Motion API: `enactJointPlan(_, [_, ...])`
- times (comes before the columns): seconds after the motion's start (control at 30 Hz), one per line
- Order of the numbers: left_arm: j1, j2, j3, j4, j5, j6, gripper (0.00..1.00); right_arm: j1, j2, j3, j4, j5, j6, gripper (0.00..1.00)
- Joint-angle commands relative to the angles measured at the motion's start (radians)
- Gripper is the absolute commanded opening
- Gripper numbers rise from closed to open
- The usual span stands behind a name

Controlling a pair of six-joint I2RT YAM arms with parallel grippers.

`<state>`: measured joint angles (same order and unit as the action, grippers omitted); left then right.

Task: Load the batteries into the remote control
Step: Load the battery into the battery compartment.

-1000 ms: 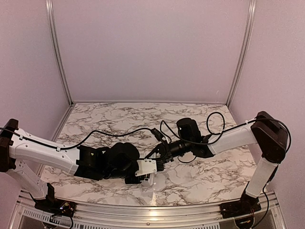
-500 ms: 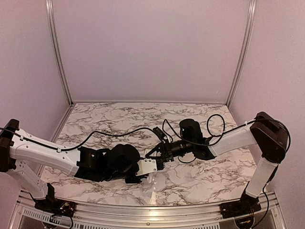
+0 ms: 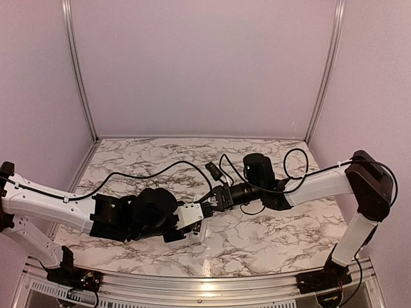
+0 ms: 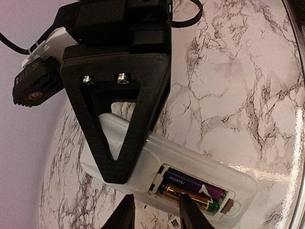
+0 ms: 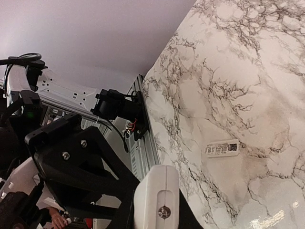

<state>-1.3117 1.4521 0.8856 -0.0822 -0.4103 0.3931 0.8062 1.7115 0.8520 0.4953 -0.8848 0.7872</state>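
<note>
Currently clamped: remote control [image 4: 190, 167] in right gripper [image 3: 204, 208], batteries [image 4: 193, 188] seated in its slot.
Left gripper [image 4: 157, 215]: jaws parted beside remote's long edge, wider than before.
Room: marble table [image 4: 238, 71] spreads beyond remote.

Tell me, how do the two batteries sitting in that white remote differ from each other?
The purple battery is violet with white lettering, while the golden battery is shiny gold with a dark, green-marked end. The purple battery lies nearer the middle of the remote control, and the golden battery lies nearer its long edge. Both lie side by side, lengthwise, in the uncovered slot.
</note>
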Motion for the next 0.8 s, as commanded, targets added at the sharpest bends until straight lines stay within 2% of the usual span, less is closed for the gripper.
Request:
enactJointPlan(0.0, [0.019,-0.103,-0.038,0.023,-0.057,-0.095,0.45,-0.028,-0.051,0.028,-0.057,-0.052,-0.094,0.00])
enactJointPlan(0.17, [0.049,-0.194,-0.072,0.072,0.016,-0.234,0.62,-0.048,-0.073,0.042,-0.105,-0.027,-0.152,0.00])
enactJointPlan(0.23, [0.080,-0.219,-0.084,0.105,0.085,-0.318,0.75,-0.055,-0.083,0.044,-0.101,-0.025,-0.163,0.00])
enactJointPlan(0.33, [0.137,-0.237,-0.091,0.117,0.205,-0.437,0.83,-0.066,-0.109,0.045,-0.075,-0.021,-0.168,0.00])
enactJointPlan(0.53, [0.226,-0.213,-0.104,0.198,0.462,-0.599,0.82,-0.070,-0.141,0.071,-0.073,-0.005,-0.195,0.00])
enactJointPlan(0.77, [0.242,-0.075,-0.039,0.203,0.619,-0.654,0.72,-0.069,-0.142,0.095,-0.078,0.002,-0.201,0.00])
